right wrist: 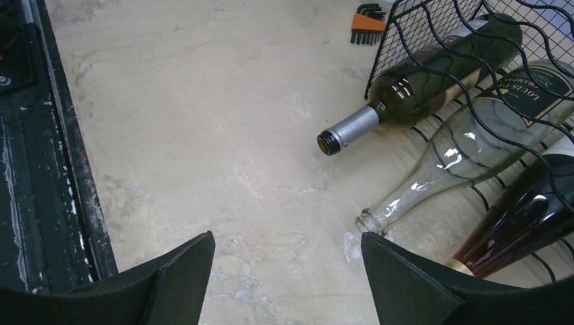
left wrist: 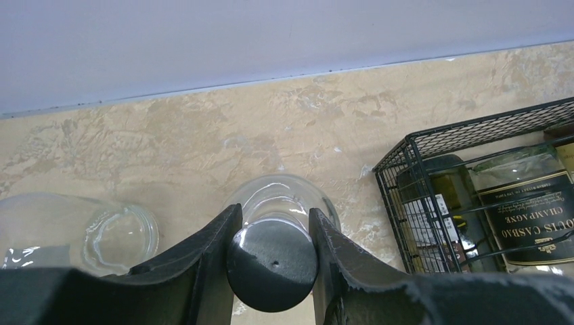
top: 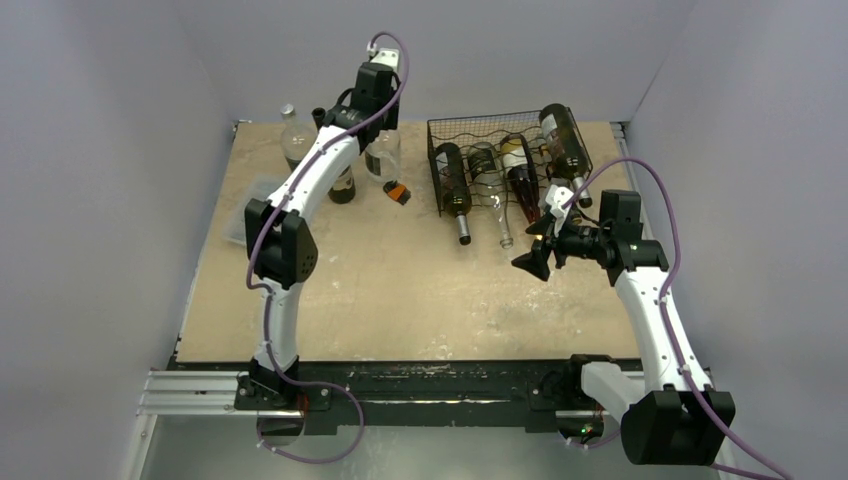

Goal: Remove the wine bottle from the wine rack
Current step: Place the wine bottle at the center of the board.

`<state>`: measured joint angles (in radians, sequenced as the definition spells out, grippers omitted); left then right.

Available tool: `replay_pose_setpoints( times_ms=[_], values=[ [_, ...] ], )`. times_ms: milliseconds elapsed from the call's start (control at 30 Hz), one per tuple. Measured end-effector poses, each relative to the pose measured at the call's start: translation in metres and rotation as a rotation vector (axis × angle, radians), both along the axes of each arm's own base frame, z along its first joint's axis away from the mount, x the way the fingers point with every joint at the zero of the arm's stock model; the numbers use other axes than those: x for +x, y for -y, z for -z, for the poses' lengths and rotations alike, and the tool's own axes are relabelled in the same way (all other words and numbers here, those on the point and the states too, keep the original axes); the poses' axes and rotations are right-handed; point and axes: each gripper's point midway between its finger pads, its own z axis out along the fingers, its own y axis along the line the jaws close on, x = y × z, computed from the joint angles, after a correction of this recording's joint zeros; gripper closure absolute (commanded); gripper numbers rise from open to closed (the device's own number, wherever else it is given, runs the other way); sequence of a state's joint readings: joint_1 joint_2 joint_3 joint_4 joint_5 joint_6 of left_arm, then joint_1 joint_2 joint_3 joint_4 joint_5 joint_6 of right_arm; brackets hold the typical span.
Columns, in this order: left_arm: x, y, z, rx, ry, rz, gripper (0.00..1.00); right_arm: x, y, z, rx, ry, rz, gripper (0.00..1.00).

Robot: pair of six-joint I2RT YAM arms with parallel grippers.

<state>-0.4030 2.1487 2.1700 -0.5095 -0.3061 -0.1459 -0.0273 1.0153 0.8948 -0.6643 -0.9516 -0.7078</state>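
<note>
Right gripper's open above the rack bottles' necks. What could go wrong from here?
1. The right gripper is open with its fingers still well above the mouth of the clear bottle; advancing could shove it deeper rather than straddle the neck.
2. The bottles lie packed close; pulling one may drag the amber bottle or slide the wine rack, which neither arm holds: the left gripper is shut on the cap of a standing bottle.

Glossy glass wine bottle (right wrist: 433,88) (wine rack (right wrist: 423,17): black wire)
</note>
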Motion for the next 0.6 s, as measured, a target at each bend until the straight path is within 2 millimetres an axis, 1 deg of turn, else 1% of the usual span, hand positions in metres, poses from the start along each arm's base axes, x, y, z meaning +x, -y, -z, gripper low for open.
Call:
replay_pose_setpoints(
  times_ms=[200, 600],
  values=[
    [0.009, -0.003, -0.001, -0.006, 0.021, -0.014, 1.0, 0.0, 0.0, 0.0, 0.0, 0.0, 0.0, 0.16],
    [0.018, -0.012, 0.012, 0.002, 0.008, -0.036, 1.0, 0.0, 0.0, 0.0, -0.002, 0.001, -0.001, 0.16]
  ],
)
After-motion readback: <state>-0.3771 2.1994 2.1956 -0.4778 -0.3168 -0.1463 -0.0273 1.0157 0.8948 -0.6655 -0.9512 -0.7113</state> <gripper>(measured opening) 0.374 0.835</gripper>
